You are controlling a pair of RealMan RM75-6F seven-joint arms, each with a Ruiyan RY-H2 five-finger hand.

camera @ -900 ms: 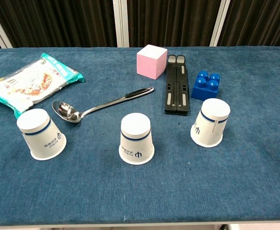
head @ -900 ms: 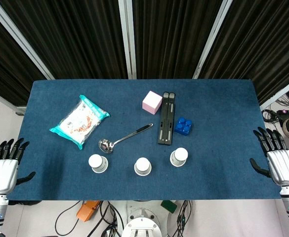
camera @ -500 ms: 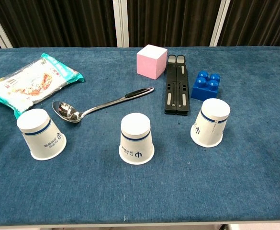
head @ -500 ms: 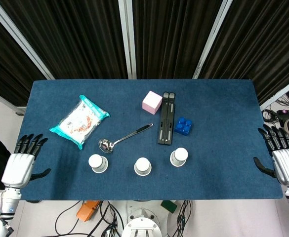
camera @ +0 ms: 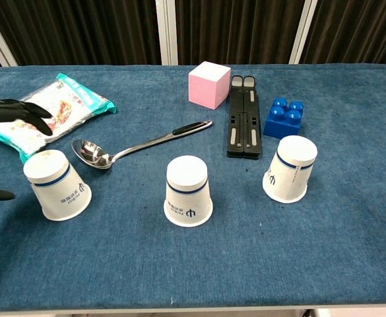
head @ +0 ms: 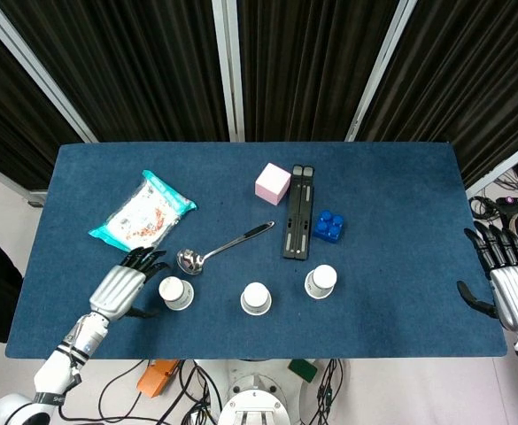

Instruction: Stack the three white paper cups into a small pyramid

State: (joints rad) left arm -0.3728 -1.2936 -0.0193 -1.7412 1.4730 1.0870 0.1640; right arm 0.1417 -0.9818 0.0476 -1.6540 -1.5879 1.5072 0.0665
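Observation:
Three white paper cups stand upside down in a row near the table's front edge: the left cup (head: pixel 176 292) (camera: pixel 55 184), the middle cup (head: pixel 256 298) (camera: pixel 188 190) and the right cup (head: pixel 320 282) (camera: pixel 289 168). My left hand (head: pixel 126 283) (camera: pixel 14 112) is open with fingers spread just left of the left cup, a small gap between them. My right hand (head: pixel 509 288) is open beyond the table's right edge, far from the cups, and shows only in the head view.
A snack packet (head: pixel 142 218) lies at the left behind my left hand. A metal spoon (head: pixel 223 247) lies behind the left and middle cups. Further back are a pink cube (head: pixel 273 183), a black folded stand (head: pixel 298 212) and a blue brick (head: pixel 328 226).
My left hand has moved in from beyond the table's left edge to just beside the left cup. The right hand has barely moved. The cups have stayed put.

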